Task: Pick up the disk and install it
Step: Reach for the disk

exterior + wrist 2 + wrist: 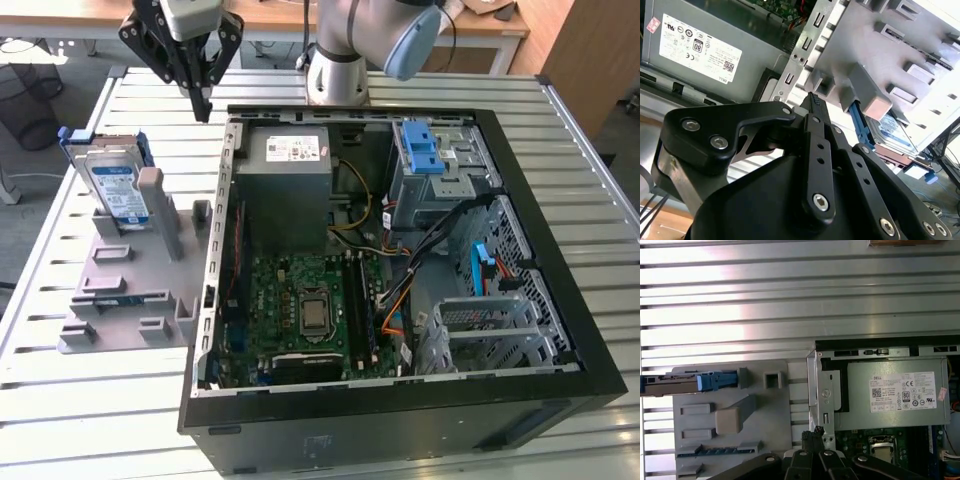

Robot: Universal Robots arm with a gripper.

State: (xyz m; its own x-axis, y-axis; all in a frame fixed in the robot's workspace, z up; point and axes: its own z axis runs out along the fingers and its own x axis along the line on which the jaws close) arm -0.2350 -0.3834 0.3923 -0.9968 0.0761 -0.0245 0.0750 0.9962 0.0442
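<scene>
So right now my hand (203,108) is hanging above the slatted metal table (560,130), just off the back corner of the open computer case (400,425), on the exterior view's left side of it. The fingers are pinched together at the tips and there's nothing between them, so I'm holding nothing at all. In both wrist views the black fingertips come to one point (813,100) (817,431), right by the case's metal edge and the grey power supply (295,180).

The disk (115,185) is standing upright on its edge in the grey fixture (130,290), which lies on the table beside the case at the exterior view's left. It's got its blue rails on, label facing out. In the first wrist view I see it edge-on (670,382), well apart from my fingertips; the second wrist view catches a bit of it (892,131) behind a grey post of the fixture.

Inside the case the motherboard (300,300) lies flat.
</scene>
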